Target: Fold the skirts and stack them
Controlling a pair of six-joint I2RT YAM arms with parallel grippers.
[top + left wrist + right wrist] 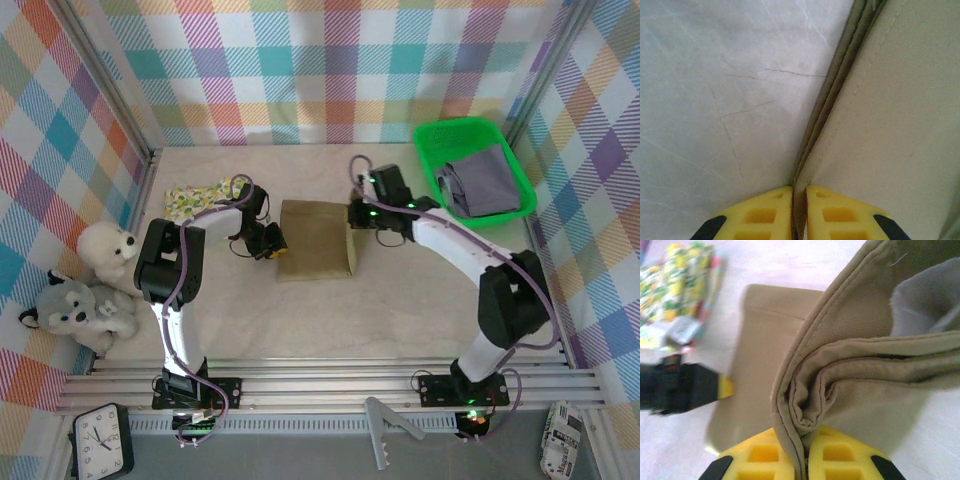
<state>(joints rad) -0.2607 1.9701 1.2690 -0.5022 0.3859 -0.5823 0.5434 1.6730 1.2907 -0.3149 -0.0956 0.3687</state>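
Top external view is showing the olive-khaki skirt (315, 238) lying mid-table (400, 310), the left gripper (272, 243) clamping its left edge and the right gripper (352, 215) clamping its bunched right edge, where uneven pulling is probably risking layers slipping free, skewing the fold.

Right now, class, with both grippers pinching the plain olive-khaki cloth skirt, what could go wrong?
The right gripper pinches a bunched, lifted edge of the olive-khaki cloth skirt; a layer might slip free and spoil the fold. The left gripper holds only the thin seam edge and may lose it. The yellow-green floral skirt beside the left arm could get dragged.
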